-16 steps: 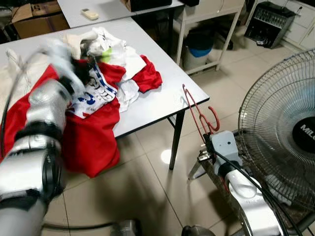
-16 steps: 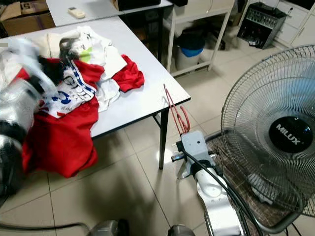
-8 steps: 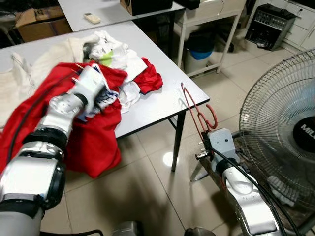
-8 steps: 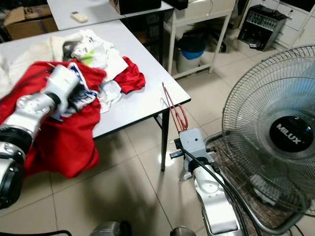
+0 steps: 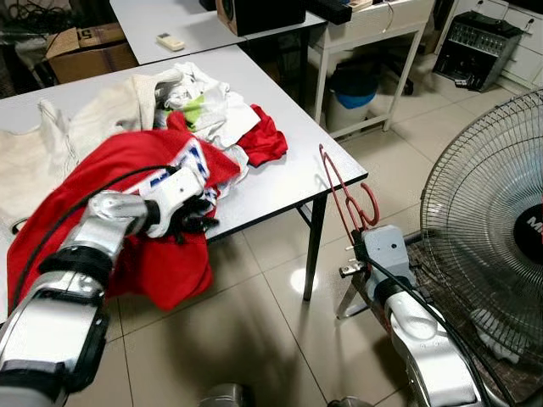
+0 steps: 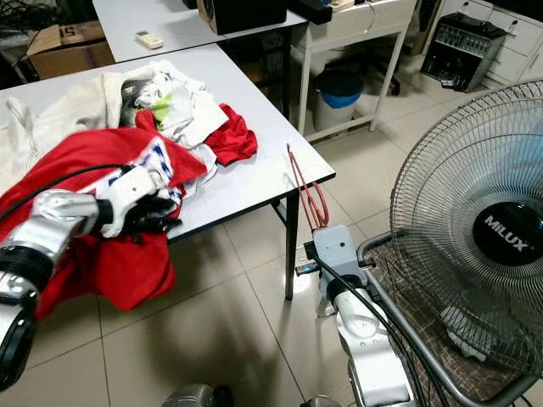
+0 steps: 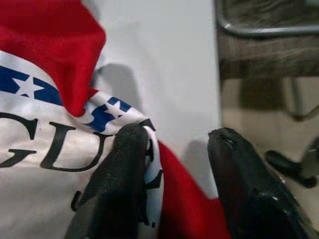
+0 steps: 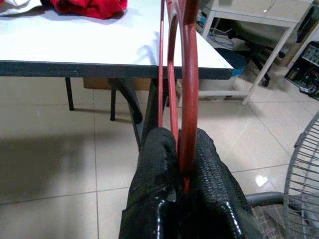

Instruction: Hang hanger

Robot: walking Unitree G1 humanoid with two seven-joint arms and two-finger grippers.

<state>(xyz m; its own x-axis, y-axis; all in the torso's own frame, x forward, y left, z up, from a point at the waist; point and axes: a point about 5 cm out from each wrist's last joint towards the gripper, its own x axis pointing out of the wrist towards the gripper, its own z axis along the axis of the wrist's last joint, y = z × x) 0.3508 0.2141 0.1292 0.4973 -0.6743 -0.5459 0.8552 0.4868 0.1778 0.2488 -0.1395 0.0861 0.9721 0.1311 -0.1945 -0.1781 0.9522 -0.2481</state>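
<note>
One thin red wire hanger point(image 5: 344, 193) clenched in right gripper point(image 8: 180, 149), left gripper point(image 7: 174, 164) fingers spread over one printed red cloth point(image 5: 127, 165), one white table point(image 5: 280, 182) edge at its 3 o'clock.

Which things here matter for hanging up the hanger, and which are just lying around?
For the job:
- red hanger, held in the right gripper
- red shirt on the table, with the left gripper at its edge

Lying about:
- white clothes
- fan
- cardboard box
- remote
</note>
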